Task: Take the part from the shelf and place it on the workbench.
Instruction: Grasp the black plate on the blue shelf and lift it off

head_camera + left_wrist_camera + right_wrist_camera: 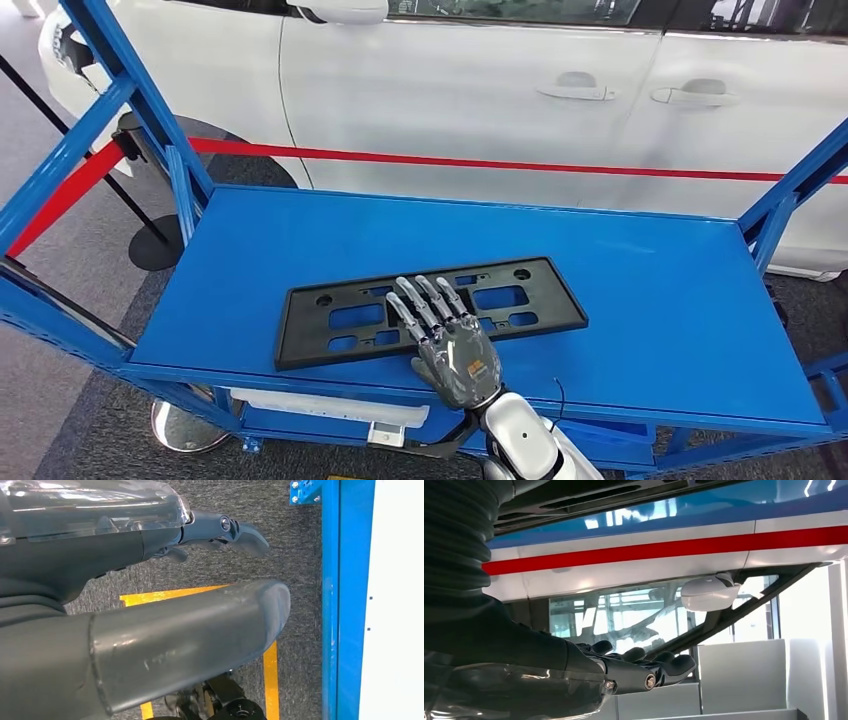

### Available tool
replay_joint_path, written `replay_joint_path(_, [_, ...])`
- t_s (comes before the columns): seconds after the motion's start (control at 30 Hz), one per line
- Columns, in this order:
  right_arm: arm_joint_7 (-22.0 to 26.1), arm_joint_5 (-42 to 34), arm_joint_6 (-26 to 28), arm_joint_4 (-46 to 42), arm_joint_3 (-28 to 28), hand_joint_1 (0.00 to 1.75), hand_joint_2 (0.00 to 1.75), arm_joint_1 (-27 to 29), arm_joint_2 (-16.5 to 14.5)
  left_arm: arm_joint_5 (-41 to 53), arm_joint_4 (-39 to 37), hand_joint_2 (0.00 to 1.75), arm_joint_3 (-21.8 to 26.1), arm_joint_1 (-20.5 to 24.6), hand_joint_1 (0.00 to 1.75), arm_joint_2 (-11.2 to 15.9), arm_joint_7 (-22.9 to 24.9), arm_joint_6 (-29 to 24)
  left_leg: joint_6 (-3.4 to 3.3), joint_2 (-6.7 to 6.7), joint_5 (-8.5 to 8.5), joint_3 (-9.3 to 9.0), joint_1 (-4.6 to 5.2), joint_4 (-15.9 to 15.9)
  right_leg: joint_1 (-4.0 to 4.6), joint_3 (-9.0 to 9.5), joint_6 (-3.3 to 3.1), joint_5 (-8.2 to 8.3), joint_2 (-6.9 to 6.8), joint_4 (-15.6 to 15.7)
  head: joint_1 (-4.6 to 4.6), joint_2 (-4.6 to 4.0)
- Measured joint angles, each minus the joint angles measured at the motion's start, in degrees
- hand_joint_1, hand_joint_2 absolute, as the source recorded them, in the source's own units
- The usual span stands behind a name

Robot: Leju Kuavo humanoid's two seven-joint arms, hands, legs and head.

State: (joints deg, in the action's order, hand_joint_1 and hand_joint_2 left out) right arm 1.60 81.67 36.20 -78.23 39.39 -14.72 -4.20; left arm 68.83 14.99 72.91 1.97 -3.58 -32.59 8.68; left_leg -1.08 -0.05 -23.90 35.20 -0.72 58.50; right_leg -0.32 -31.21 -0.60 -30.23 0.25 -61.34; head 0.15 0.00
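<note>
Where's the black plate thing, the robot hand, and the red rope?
black part [340,318], head view, left half of its frame.
right robot hand [452,350], head view, back of hand.
red rope [480,163], head view, its middle stretch.

One black part [430,309], one blue shelf [660,300], one white car [450,90]

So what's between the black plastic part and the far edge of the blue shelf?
Nothing: in the head view, only bare blue shelf lies beyond the black part. The right hand lies over the part's near edge.

part [430,308] on shelf [660,300], right robot hand [450,340] on it, car [480,90] behind
</note>
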Motion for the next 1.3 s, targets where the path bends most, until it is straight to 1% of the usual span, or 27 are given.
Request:
replay_joint_path(0.03, [0.0,-0.1,0.0,0.0,0.0,0.0,1.75,-0.1,0.0,0.0,0.0,0.0,0.0,0.0,0.0,0.0,0.0,0.0,0.26,-0.01,0.1,0.03,0.02,0.0,0.21,1.42,-0.24,0.39,-0.08,2.4,0.03,0.0])
replay_joint_path(0.07, [0.1,-0.2,0.0,0.0,0.0,0.0,1.75,-0.2,0.0,0.0,0.0,0.0,0.0,0.0,0.0,0.0,0.0,0.0,0.62,0.0,0.23,0.02,0.01,0.0,0.4,1.92,-0.35,0.34,-0.15,3.5,0.09,0.0])
replay_joint_path(0.17, [0.2,-0.8,-0.5,-0.1,0.0,0.0,1.75,-0.3,0.0,-0.2,0.0,0.0,0.0,0.0,0.0,0.0,0.1,-0.2,1.75,0.0,0.33,0.15,-0.03,0.0,0.17,1.8,-0.81,1.19,-0.19,4.5,0.27,-0.01])
replay_joint_path(0.2, [0.3,-1.2,-0.7,-0.1,0.1,0.0,1.75,-0.3,-0.1,-0.2,0.0,0.0,0.0,0.0,0.0,0.0,0.1,-0.3,2.01,0.0,-0.62,0.62,-0.06,1.1,-0.01,1.75,-1.12,1.68,-0.24,4.9,0.14,-0.01])
replay_joint_path(0.23, [0.4,-1.6,-1.0,-0.2,0.1,0.0,1.75,-0.3,-0.1,-0.2,0.0,0.0,0.0,0.0,0.0,0.0,0.1,-0.4,2.23,-0.01,-2.29,1.51,-0.12,3.3,-0.19,1.66,-1.36,2.11,-0.3,5.2,-0.04,0.0])
replay_joint_path(0.3, [0.7,-2.2,-1.4,-0.2,0.1,0.0,1.75,-0.2,-0.1,-0.1,0.0,0.0,0.0,-0.1,0.0,0.0,0.1,-0.4,2.67,-0.02,-6.7,4.19,-0.26,10.5,-0.09,1.28,-1.62,2.45,-0.43,5.2,-0.37,-0.01])
replay_joint_path(0.33, [0.8,-2.3,-1.5,-0.3,0.1,0.0,1.75,-0.1,-0.1,-0.1,0.0,0.0,0.1,-0.1,0.0,0.0,0.1,-0.4,2.87,-0.02,-8.02,5.2,-0.32,13.7,-0.05,1.09,-1.62,2.5,-0.47,5.0,-0.43,-0.01])
replay_joint_path(0.37, [0.9,-2.4,-1.6,-0.3,0.1,0.0,1.75,-0.1,0.0,0.0,0.0,0.0,0.1,-0.2,0.0,0.0,0.1,-0.4,3.02,-0.01,-8.27,5.46,-0.38,15.2,-0.02,0.94,-1.61,2.52,-0.49,4.9,-0.44,-0.01])
replay_joint_path(0.4, [0.9,-2.4,-1.7,-0.3,0.1,0.0,1.75,-0.1,0.0,0.0,0.0,0.0,0.1,-0.3,0.0,0.0,0.1,-0.4,3.11,0.0,-7.38,4.69,-0.45,14.6,-0.02,0.84,-1.55,2.5,-0.48,4.7,-0.44,-0.01])
replay_joint_path(0.47, [1.0,-2.4,-2.0,-0.3,0.2,0.0,1.75,-0.1,0.0,0.2,0.0,0.0,0.1,-0.3,0.0,0.0,0.0,-0.4,3.06,0.01,-4.11,0.67,-0.57,7.7,-0.04,0.78,-1.26,2.28,-0.46,4.2,-0.46,0.0])
replay_joint_path(0.5, [1.0,-2.4,-2.3,-0.3,0.2,0.0,1.75,-0.2,-0.1,0.3,0.0,0.0,0.1,-0.2,0.0,0.0,0.0,-0.4,2.9,-0.01,-3.03,-1.41,-0.5,4.1,0.02,0.68,-1.04,2.13,-0.44,4.0,-0.46,0.0])
replay_joint_path(0.57, [1.0,-2.4,-2.8,-0.3,0.3,0.0,1.75,-0.4,-0.1,0.6,0.0,0.0,0.1,-0.2,0.0,0.0,-0.1,-0.3,2.34,-0.08,-2.54,-3.4,-0.26,0.2,0.15,0.47,-0.52,2.01,-0.4,3.7,-0.46,0.0])
replay_joint_path(0.63, [1.0,-2.4,-3.5,-0.1,0.5,0.0,1.75,-0.7,-0.1,0.7,0.0,0.0,0.2,-0.2,0.0,0.0,-0.1,-0.3,1.63,-0.14,-2.57,-3.37,-0.18,-0.2,0.23,0.33,0.05,2.06,-0.37,3.6,-0.43,0.0])
replay_joint_path(0.7, [1.0,-2.5,-4.2,0.2,0.6,0.0,1.75,-1.1,-0.1,0.8,0.0,0.0,0.2,-0.2,0.0,0.0,-0.1,-0.3,0.83,-0.09,-2.33,-3.36,-0.39,-0.6,0.16,-0.32,0.65,1.04,-0.32,2.3,-0.33,0.0])
replay_joint_path(0.73, [1.0,-2.5,-4.5,0.5,0.7,0.0,1.75,-1.4,-0.2,0.9,0.0,0.0,0.2,-0.1,0.0,0.0,-0.1,-0.3,0.41,-0.06,-2.17,-3.35,-0.52,-0.8,0.11,-1.35,0.91,-0.29,-0.29,0.2,-0.27,0.0])
replay_joint_path(0.8, [1.0,-2.5,-5.0,1.3,0.8,0.0,1.75,-1.8,-0.2,1.0,0.0,0.0,0.2,0.0,0.0,0.0,-0.2,-0.3,-0.08,0.0,-2.04,-3.17,-0.48,-0.9,-0.04,-4.91,1.21,-3.72,-0.27,-6.9,-0.1,0.0])
replay_joint_path(0.83, [1.0,-2.5,-5.1,1.7,0.8,0.0,1.75,-1.9,-0.3,1.0,0.0,0.0,0.2,0.0,0.0,0.0,-0.2,-0.3,-0.16,-0.01,-2.02,-3.09,-0.45,-0.9,-0.1,-6.73,1.31,-4.81,-0.27,-10.3,-0.09,0.0])
replay_joint_path(0.87, [1.0,-2.6,-5.2,2.2,0.9,0.0,1.75,-1.9,-0.3,1.0,0.0,0.0,0.2,0.0,0.0,0.0,-0.2,-0.3,-0.17,-0.02,-2.01,-3.06,-0.43,-0.8,-0.14,-7.87,1.36,-4.87,-0.27,-12.3,-0.09,0.0])
replay_joint_path(0.9, [0.9,-2.8,-5.4,2.7,0.9,0.0,1.75,-2.0,-0.3,1.0,0.0,0.0,0.2,0.0,0.0,0.0,-0.2,-0.3,-0.15,-0.06,-2.03,-3.08,-0.43,-0.8,-0.19,-8.02,1.34,-3.81,-0.27,-12.1,-0.08,0.0])
replay_joint_path(0.93, [0.9,-2.9,-5.5,3.1,0.9,0.0,1.75,-2.2,-0.4,1.2,0.0,0.0,0.2,0.0,0.0,0.0,-0.2,-0.3,-0.11,-0.1,-2.06,-3.13,-0.43,-0.7,-0.23,-7.09,1.23,-1.81,-0.28,-9.8,-0.08,0.0])
replay_joint_path(0.97, [0.8,-3.1,-5.7,3.5,0.9,0.0,1.75,-2.4,-0.5,1.3,0.0,0.0,0.2,0.0,0.0,0.0,-0.2,-0.3,-0.02,-0.15,-2.12,-3.18,-0.42,-0.6,-0.24,-5.43,1.0,0.52,-0.28,-6.0,-0.06,-0.01])
replay_joint_path(1.03, [0.7,-3.2,-5.8,4.2,0.9,0.0,1.75,-2.9,-0.8,1.5,0.0,0.0,0.2,0.1,0.0,-0.1,-0.2,-0.3,0.41,-0.22,-2.28,-3.07,-0.22,-0.4,-0.04,-2.48,0.51,3.14,-0.27,0.7,-0.09,-0.01])
replay_joint_path(1.07, [0.6,-3.3,-5.9,4.4,0.9,0.0,1.75,-3.1,-0.9,1.6,0.0,0.0,0.2,0.1,0.0,-0.1,-0.2,-0.3,0.72,-0.23,-2.32,-2.95,-0.12,-0.3,0.09,-1.86,0.35,3.43,-0.23,2.3,-0.11,0.0])
replay_joint_path(1.13, [0.1,-3.4,-6.2,5.3,0.9,0.0,1.75,-3.5,-1.2,1.8,0.0,0.0,0.2,0.1,0.0,-0.1,-0.3,-0.3,1.44,-0.2,-2.24,-2.83,-0.05,-0.4,0.16,-1.84,0.06,3.33,-0.09,3.0,-0.14,0.0])
replay_joint_path(1.2, [-0.3,-3.5,-6.5,6.8,0.9,0.0,1.75,-4.2,-1.7,2.0,0.0,0.0,0.2,0.2,0.0,-0.2,-0.4,-0.3,2.07,-0.16,-2.9,-2.56,-0.16,0.3,-0.11,-1.73,-0.54,3.64,-0.09,3.5,-0.21,0.0])
replay_joint_path(1.23, [-0.4,-3.5,-6.7,7.8,0.9,0.0,1.75,-4.7,-2.1,2.1,0.0,0.0,0.2,0.3,0.0,-0.2,-0.5,-0.2,2.31,-0.15,-4.07,-1.84,-0.21,2.0,-0.27,-1.66,-0.88,3.8,-0.13,3.7,-0.3,0.0])
replay_joint_path(1.3, [-0.7,-3.6,-7.1,10.4,0.9,0.0,1.75,-5.8,-2.9,2.4,0.0,0.0,0.2,0.3,0.0,-0.1,-0.5,-0.3,2.72,-0.15,-7.71,1.18,-0.29,8.7,-0.27,-1.67,-1.27,3.88,-0.22,3.8,-0.52,0.0])
